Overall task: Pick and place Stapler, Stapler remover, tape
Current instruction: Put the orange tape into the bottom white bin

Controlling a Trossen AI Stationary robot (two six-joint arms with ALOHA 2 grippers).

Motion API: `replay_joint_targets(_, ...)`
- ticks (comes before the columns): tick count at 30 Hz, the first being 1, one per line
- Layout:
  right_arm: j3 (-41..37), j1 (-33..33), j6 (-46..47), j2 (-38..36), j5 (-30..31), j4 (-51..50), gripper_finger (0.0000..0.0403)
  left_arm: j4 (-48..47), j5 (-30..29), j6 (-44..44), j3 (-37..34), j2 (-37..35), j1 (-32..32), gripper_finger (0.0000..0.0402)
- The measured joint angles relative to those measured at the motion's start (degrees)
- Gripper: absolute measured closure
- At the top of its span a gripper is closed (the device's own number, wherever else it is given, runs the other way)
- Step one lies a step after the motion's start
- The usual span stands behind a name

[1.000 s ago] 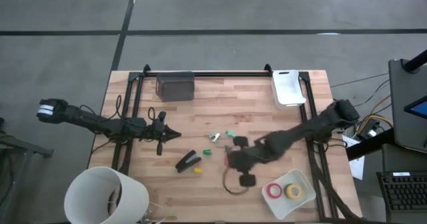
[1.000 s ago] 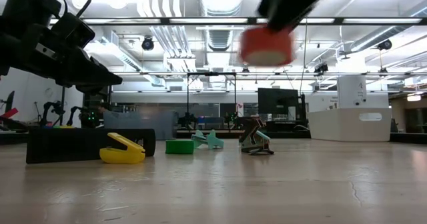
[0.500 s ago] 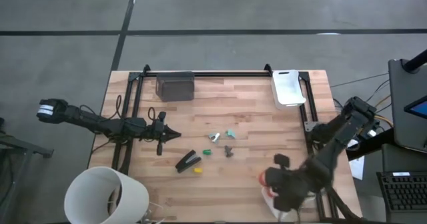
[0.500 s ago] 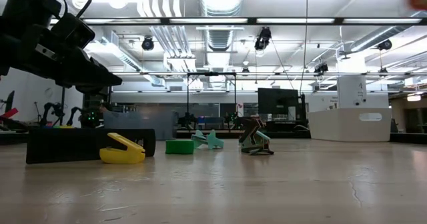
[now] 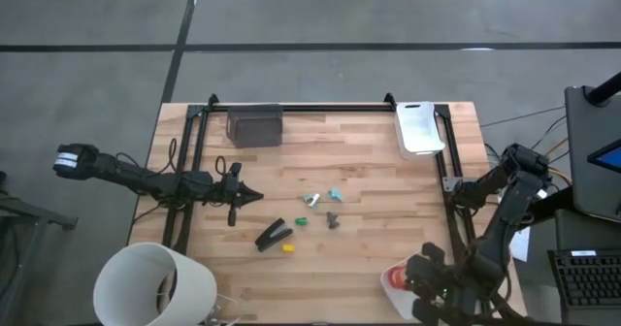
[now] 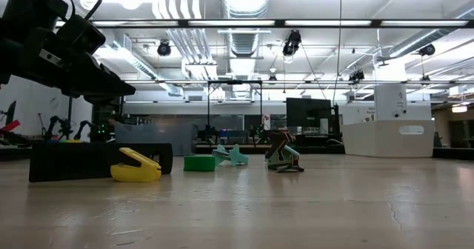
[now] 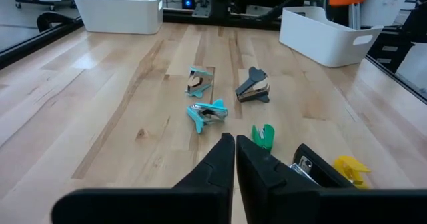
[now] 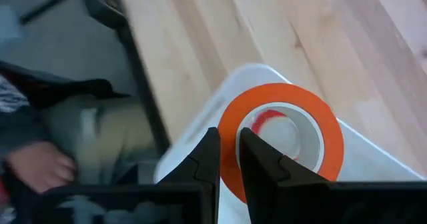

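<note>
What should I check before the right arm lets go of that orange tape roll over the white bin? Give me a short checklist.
1. Grip: the right tool is shut on the wall of the orange tape roll: ok.
2. Position: the roll hangs over the white bin, red tape showing through its core: ok.
3. Height above the bin floor: cannot tell.
4. Left tool shut and parked over the table's left side, away from the bin: ok.
5. A person's hand shows beyond the table edge near the bin: not ok, I would wait.
6. Remaining items: the stapler and the small staple removers lie mid-table, not yet placed: not ok.
</note>
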Motion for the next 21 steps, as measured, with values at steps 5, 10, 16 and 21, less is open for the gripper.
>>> replay_joint_targets(5,-1.64,-0.37,2.05,3.33,-4.67,0.15,0.0369,-0.14,0.01,0.0,0.01,-0.02,0.0,0.0382)
replay_joint_targets(10,-1.67,-0.4,1.93,6.34,-6.03,1.25,0.0369,-0.29,0.02,0.0,0.0,-0.02,-0.02,0.0381)
replay_joint_targets(16,-1.58,-0.45,0.99,8.2,-5.67,2.26,0.0369,-0.57,0.02,0.0,-0.01,-0.02,-0.02,0.0382)
replay_joint_targets(21,-1.58,-0.79,-0.8,9.66,-4.77,2.88,0.0369,-0.72,0.02,0.0,0.0,-0.02,-0.01,0.0381)
